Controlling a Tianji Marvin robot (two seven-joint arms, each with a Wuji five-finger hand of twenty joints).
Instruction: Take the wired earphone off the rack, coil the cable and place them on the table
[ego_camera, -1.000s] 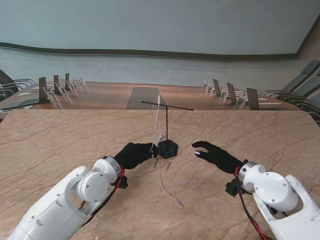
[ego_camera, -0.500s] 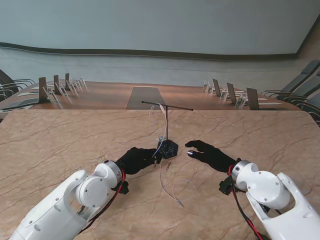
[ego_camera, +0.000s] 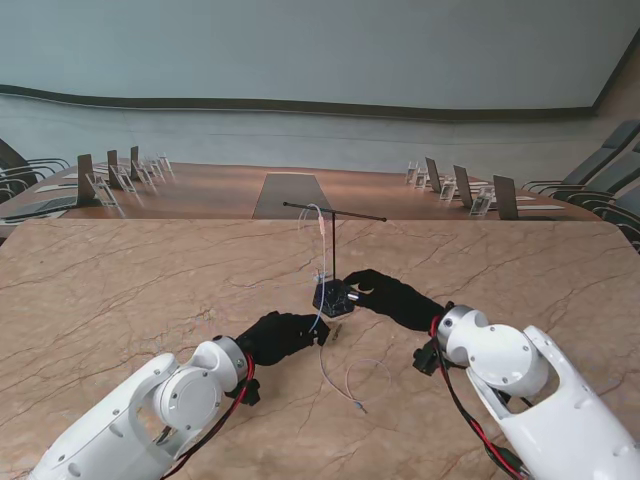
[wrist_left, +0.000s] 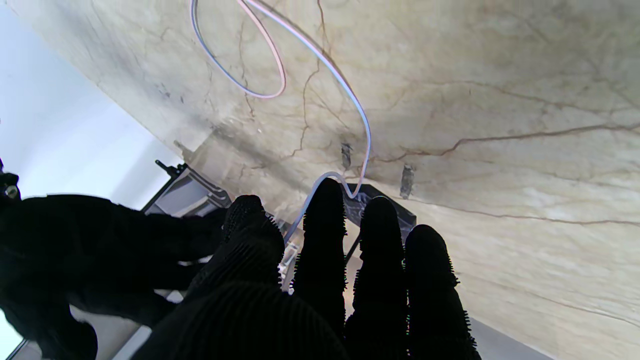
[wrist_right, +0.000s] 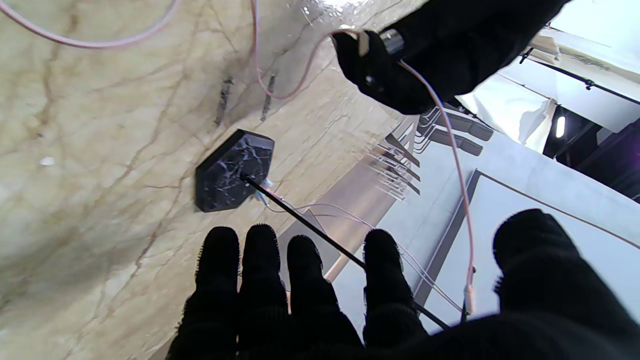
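Rack (ego_camera: 333, 255) stood mid tabletop (ego_camera: 120, 270), black hex base w/ thin post & crossbar. Earphone cable (ego_camera: 318, 262) hung from the crossbar, ran down thru the left hand (ego_camera: 283, 334), then trailed nearer to me in a loose loop on the marble. Left hand was pinched on the cable just beside the base, nearer side. Right hand (ego_camera: 392, 297) sat at the base's right side, fingers apart, post between them in wrist view; nothing gripped. Earbuds were just behind the base.

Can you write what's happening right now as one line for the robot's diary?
left hand: pinching cable | right hand: open at rack base | earphone: partly on rack
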